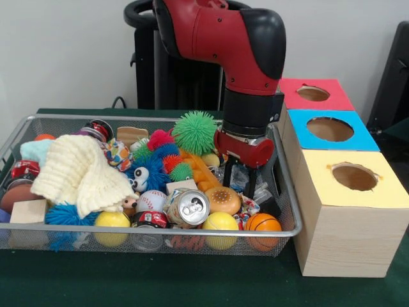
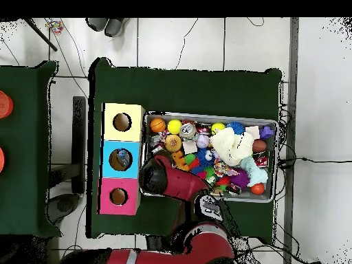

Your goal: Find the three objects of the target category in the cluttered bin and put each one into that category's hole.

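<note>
Right, the pincer (image 1: 245, 180) is down inside the wire bin (image 1: 289, 214), near the end beside the three boxes. Its black fingers (image 1: 251, 183) plunge into the clutter behind the burger toy (image 1: 223, 200) and above the little basketball (image 1: 262, 223); whether they've closed on anything, I can't tell. Which category's wanted isn't clear. Balls lie just in front of it, and the yellow box (image 1: 353, 192) with its hole sits just beside, nearest of the three.
</note>
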Robot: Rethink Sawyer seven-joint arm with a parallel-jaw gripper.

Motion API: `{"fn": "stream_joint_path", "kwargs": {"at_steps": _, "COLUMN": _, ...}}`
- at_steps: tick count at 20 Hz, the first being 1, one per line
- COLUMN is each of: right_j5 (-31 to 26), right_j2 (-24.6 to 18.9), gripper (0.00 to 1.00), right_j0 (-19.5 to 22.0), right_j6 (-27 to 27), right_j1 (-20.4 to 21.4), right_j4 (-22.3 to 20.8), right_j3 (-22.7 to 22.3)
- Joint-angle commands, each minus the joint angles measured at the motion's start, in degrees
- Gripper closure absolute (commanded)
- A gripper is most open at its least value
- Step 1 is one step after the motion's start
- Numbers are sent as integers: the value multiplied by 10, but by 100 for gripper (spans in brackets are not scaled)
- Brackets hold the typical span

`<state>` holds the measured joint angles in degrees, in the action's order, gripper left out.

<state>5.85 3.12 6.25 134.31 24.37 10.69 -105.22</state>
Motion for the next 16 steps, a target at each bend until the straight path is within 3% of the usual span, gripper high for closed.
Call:
{"fn": "stream_joint_path", "kwargs": {"at_steps": 1, "right_j5": -27, "right_j2": -29, "gripper": 0, "right_j0": -37, "right_j6": 91, "right_j1": 44, "right_j4": 27, "right_j3": -11}}
{"fn": "stream_joint_path", "kwargs": {"at_steps": 7, "right_j5": -46, "right_j2": -29, "gripper": 0, "right_j0": -44, "right_j6": 99, "right_j1": 79, "right_j4": 32, "right_j3": -36}}
{"fn": "stream_joint_path", "kwargs": {"at_steps": 16, "right_j5": 11, "right_j2": -54, "gripper": 0, "right_j0": -13, "right_j6": 105, "right_j1": 77, "right_j4": 0, "right_j3": -76}}
